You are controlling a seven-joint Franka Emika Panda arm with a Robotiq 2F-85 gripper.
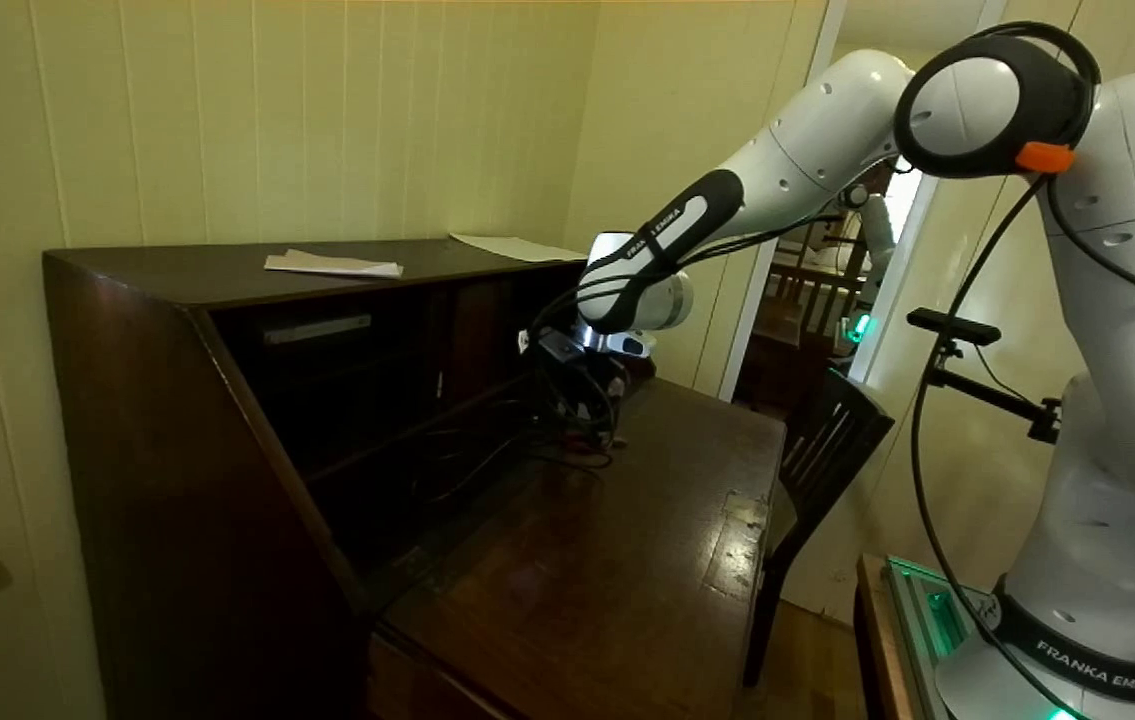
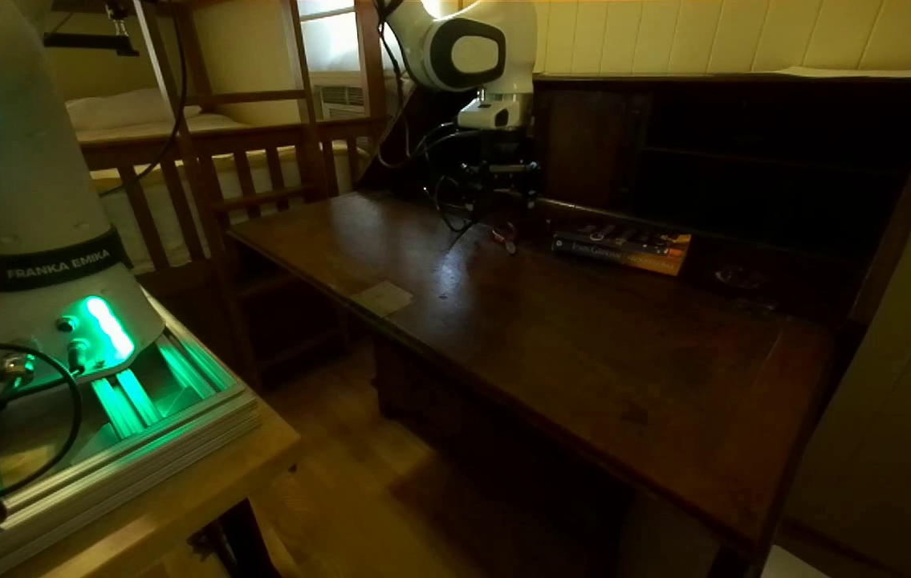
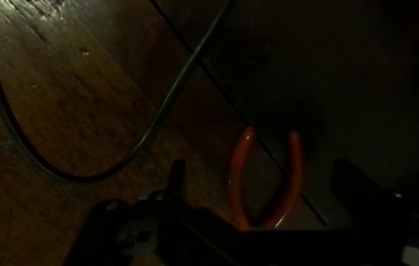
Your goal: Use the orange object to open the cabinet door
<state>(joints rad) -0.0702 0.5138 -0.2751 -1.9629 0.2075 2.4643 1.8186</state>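
The orange object, a pair of orange handles like those of pliers (image 3: 236, 177), lies on the desk surface. Its lower end is hidden behind the gripper body. It shows small in an exterior view (image 2: 506, 239). My gripper (image 3: 259, 166) is open, with one dark finger on each side of the handles, apart from them. In an exterior view the gripper (image 2: 497, 197) hangs pointing down above the orange object. The cabinet door (image 2: 583, 148) is a narrow upright dark brown panel behind and beside the gripper. It also shows in an exterior view (image 1: 475, 340) and looks shut.
A book lies on the desk near the compartments. A dark cable (image 3: 157, 114) loops close to the orange handles. Papers (image 1: 332, 264) lie on the desk top. The fold-down flap (image 1: 617, 560) extends in front, with a chair (image 1: 832, 450) beside it.
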